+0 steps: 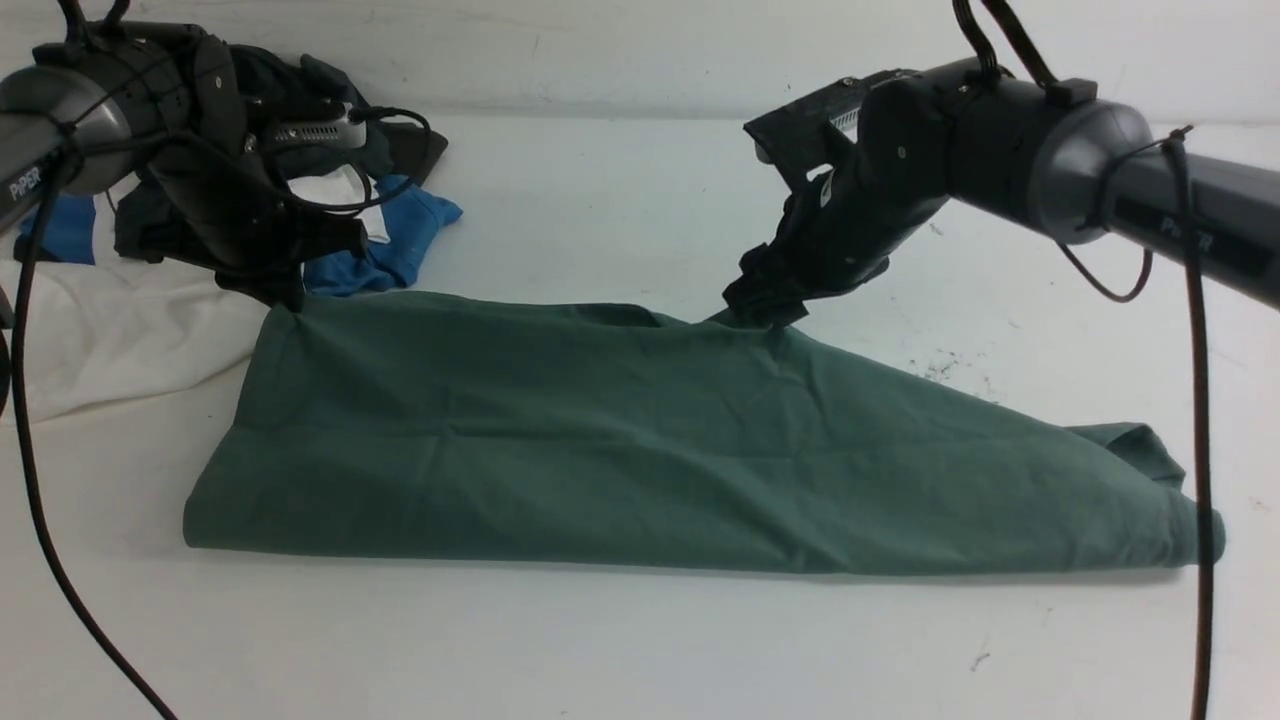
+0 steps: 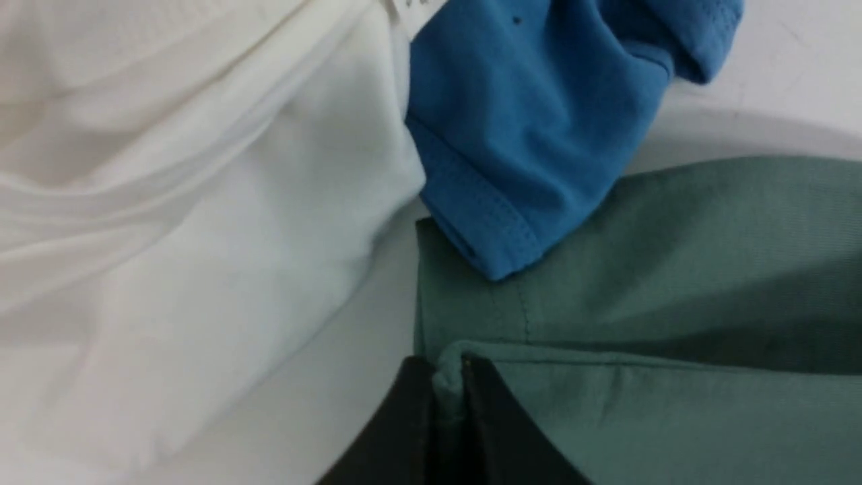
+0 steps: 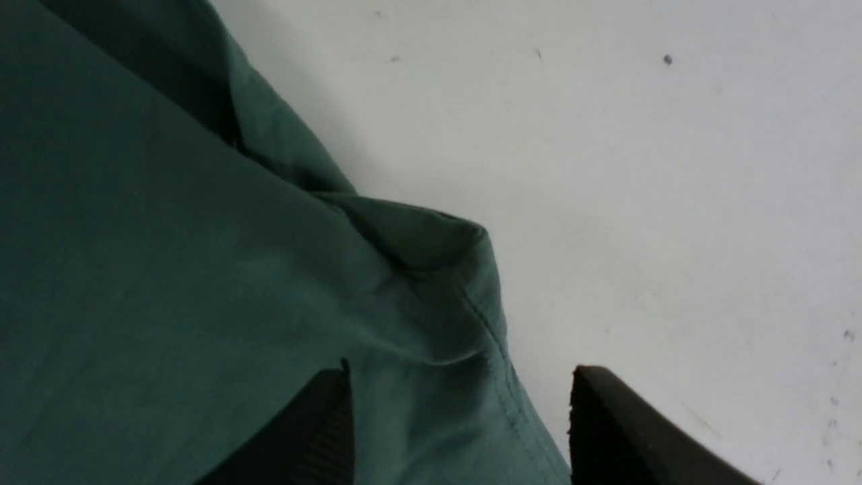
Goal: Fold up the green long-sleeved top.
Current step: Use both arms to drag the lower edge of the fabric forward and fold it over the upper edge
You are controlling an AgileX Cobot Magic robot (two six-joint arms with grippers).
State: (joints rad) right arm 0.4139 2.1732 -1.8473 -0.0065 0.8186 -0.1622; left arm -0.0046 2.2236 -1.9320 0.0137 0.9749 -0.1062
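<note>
Left arm [image 1: 95,125] & right arm [image 1: 1085,170]: grey tubes w/ white PiPER lettering, black wrist housings, loose black cables [image 1: 1198,400].

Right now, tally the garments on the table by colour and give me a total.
Green: 1, the green long-sleeved top
Blue: 1, the blue garment
White: 1, the white garment
Dark charcoal: 1, the dark charcoal garment, partly hidden
Total: 4, as far as the heaped pile lets me tell
</note>
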